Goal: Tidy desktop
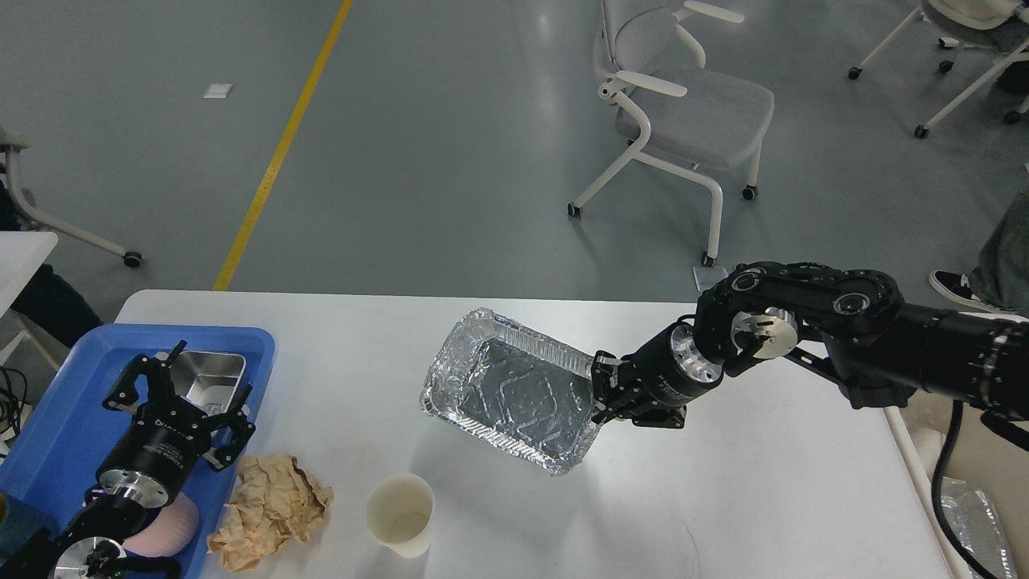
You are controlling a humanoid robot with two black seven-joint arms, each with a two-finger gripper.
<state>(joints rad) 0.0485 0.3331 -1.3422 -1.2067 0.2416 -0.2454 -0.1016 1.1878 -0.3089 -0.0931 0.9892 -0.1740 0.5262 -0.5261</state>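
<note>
1. Currently my right pincer (599, 392) is clamped on the right-hand rim of the foil tray (514, 390); the tray is tilted, its left end lower, with a shadow under it on the white surface (764, 482).
2. Left pincer (181, 386) hangs above the blue plastic tray (48, 418) at the surface's left edge, fingers spread apart, gripping nothing.
3. Inside the blue tray, a small steel pan (211, 374) sits at the far end, partly behind the left pincer; a pink rounded object (165, 527) shows under my left arm, and I cannot tell what it is.
4. Crumpled tan paper (269, 508) lies on the surface just beside the blue tray's right edge.
5. Paper cup (399, 515) stands upright near the front edge, between the crumpled paper and the foil tray, apart from both.
6. The surface fills the lower half of the head view; its right half is bare white.
7. Grey chair (683, 104) on castors stands on the floor beyond the far edge.
</note>
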